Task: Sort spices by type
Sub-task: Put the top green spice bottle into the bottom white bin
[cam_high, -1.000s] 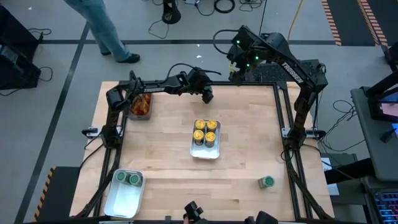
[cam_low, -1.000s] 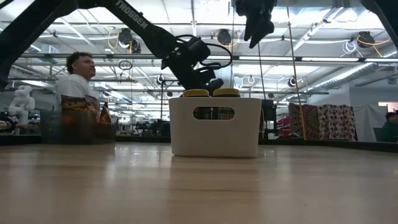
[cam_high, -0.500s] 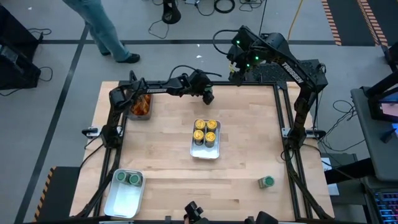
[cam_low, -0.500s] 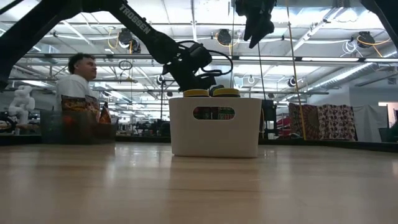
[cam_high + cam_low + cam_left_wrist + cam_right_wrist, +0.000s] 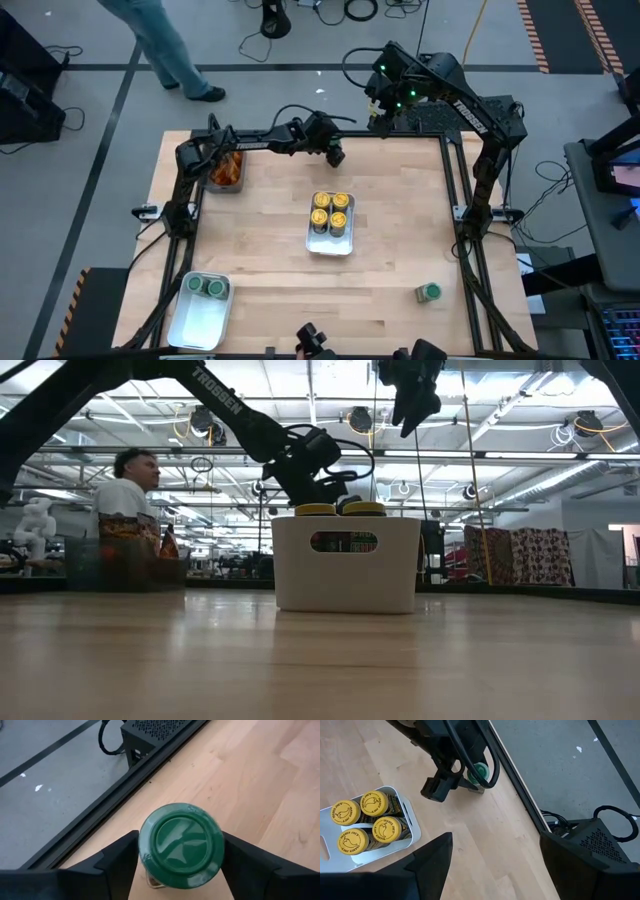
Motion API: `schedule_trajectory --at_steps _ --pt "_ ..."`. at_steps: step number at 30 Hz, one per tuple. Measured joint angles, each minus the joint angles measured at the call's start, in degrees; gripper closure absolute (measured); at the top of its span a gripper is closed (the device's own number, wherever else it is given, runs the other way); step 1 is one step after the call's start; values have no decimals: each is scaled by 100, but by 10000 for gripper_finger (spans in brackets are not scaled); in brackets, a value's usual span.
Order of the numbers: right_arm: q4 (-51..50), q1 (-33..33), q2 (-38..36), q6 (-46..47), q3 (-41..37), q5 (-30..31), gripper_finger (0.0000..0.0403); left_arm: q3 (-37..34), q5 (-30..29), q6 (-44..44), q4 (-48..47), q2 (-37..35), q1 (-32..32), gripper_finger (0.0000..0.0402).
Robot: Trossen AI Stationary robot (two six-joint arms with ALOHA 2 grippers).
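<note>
Wooden table [image 5: 270,225], light planks, bare across most of its middle; white tray [image 5: 312,240] at table centre, seen side-on in the low view as a white tub [image 5: 346,563] with an oval handle slot; second white tray [image 5: 190,320] at the near left corner; dark bin [image 5: 226,172] at the far left corner; person [image 5: 126,495] beyond the table, white top; the same person's legs [image 5: 165,45] on the grey floor; black perforated box [image 5: 155,732] just off the table edge.

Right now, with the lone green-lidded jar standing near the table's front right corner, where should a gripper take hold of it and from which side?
Grip the lone green-lidded jar around its round body just under the lid, coming straight down from above. It stands upright on bare table with nothing beside it, so fingers could probably straddle it from any side.
</note>
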Motion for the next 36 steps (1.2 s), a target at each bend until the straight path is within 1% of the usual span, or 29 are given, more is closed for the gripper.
schedule_trajectory --at_steps 2,5,6,13,16,19,22,26,30,36 --pt "0 0 0 0 0 0 122 0 -34 2 -64 0 0 157" --pt "0 0 0 0 0 0 122 1 -37 7 -94 0 0 191" --pt "0 0 0 0 0 0 122 0 -38 7 -83 0 0 197" --pt "0 0 0 0 0 0 122 0 -19 13 -77 0 0 197" --pt "0 0 0 0 0 0 122 0 187 38 -95 -25 3 197" --pt "0 0 0 0 0 0 122 -11 347 177 -244 -197 0 197" --pt "0 0 0 -2 0 0 122 -9 395 464 -404 -507 -22 197" --pt "0 0 0 -42 0 0 122 -9 760 758 -708 -978 -22 197" --pt "0 0 0 -52 0 0 122 -8 1281 800 -919 -1591 -14 197" --pt "0 0 -13 -139 0 2 122 -7 1737 813 -1622 -2646 -5 197"
